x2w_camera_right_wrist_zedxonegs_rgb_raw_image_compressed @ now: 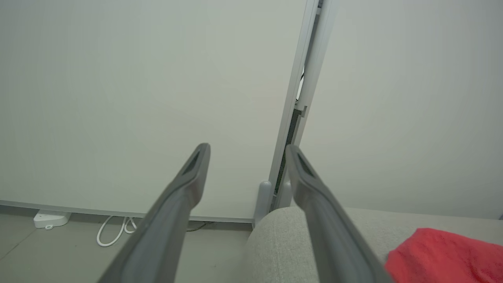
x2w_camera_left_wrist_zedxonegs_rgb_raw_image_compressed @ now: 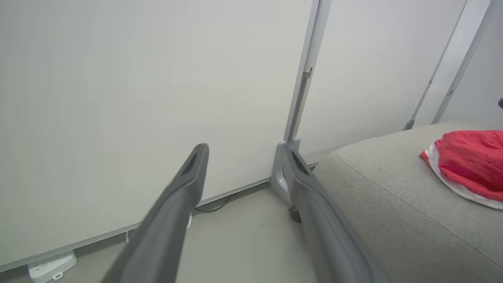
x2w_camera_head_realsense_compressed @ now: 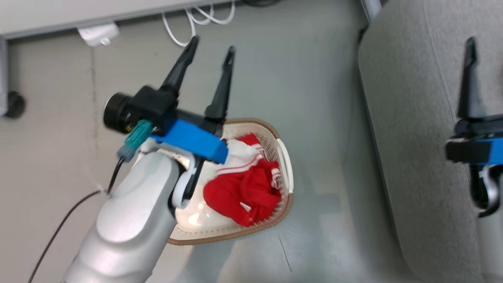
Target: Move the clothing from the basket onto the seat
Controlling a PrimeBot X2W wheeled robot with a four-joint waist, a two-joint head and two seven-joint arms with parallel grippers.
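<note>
Both sets of fingers are spread wide and carrying nothing. Your left gripper (x2w_camera_head_realsense_compressed: 213, 44) hangs above the basket (x2w_camera_head_realsense_compressed: 257, 122) mid-frame in the head view, and your right gripper (x2w_camera_right_wrist_zedxonegs_rgb_raw_image_compressed: 247, 148) is over the seat (x2w_camera_head_realsense_compressed: 412, 118) on the right. One red garment (x2w_camera_left_wrist_zedxonegs_rgb_raw_image_compressed: 467, 161) already lies on the seat, while the rest of the clothing (x2w_camera_head_realsense_compressed: 243, 192) is bunched against the basket's right wall. I'd tip the left fingers down, come in over the thick red fold rather than the rim, and pinch deep so the bundle lifts clear.
</note>
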